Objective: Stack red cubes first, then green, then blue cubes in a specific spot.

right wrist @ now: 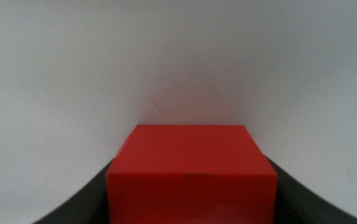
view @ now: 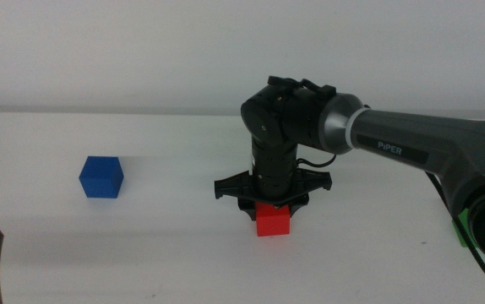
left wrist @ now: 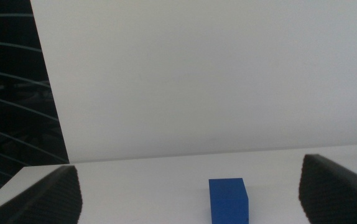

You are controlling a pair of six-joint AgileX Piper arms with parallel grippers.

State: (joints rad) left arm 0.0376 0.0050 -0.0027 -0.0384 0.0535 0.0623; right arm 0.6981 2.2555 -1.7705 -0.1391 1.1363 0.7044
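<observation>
Red cube (view: 273,221) in right pincer (view: 273,211), blue cube (view: 101,176) apart

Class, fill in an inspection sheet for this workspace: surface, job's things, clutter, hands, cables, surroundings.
Surface: white table, smooth, unmarked.
Job's things: red cube near the middle, between the right hand's jaws; blue cube stands alone toward the left; green cube partly seen at the right edge, behind the right arm.
Clutter: nothing seen.
Hands: right hand holds the red cube, jaws at both its sides; whether it rests on the table cannot be told. Left hand waits at the near left edge, open, facing the blue cube.
Cables: a dark cable runs by the right arm's base.
Surroundings: plain white wall.
</observation>
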